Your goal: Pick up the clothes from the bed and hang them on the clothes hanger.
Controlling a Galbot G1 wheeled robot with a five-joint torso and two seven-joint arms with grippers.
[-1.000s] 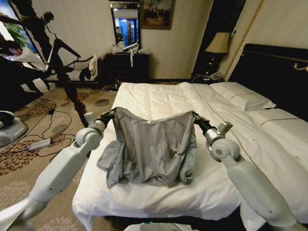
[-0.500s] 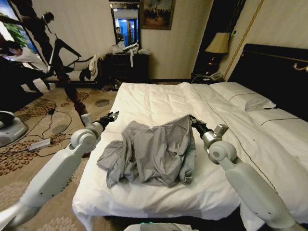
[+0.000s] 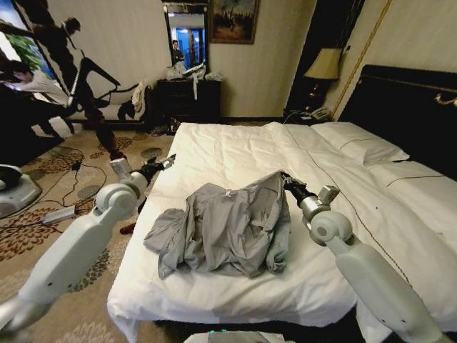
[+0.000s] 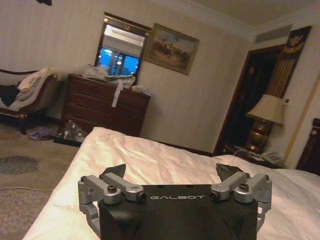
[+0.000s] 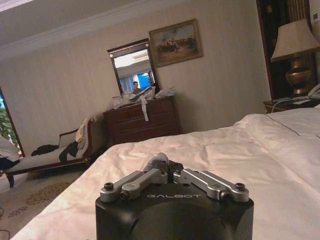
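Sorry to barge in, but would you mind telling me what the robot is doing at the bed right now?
It is working on a grey shirt that lies crumpled on the white bed. The right hand is shut on one upper corner of the shirt, holding that edge slightly raised. The left hand is open and empty, out over the bed's left edge, apart from the shirt. Most of the shirt rests in a heap on the duvet, so it is not lifted off the bed yet.

Bare duvet on the bed [image 3: 235, 150] lies open beyond the clothes [image 3: 221, 229] (crumpled heap).
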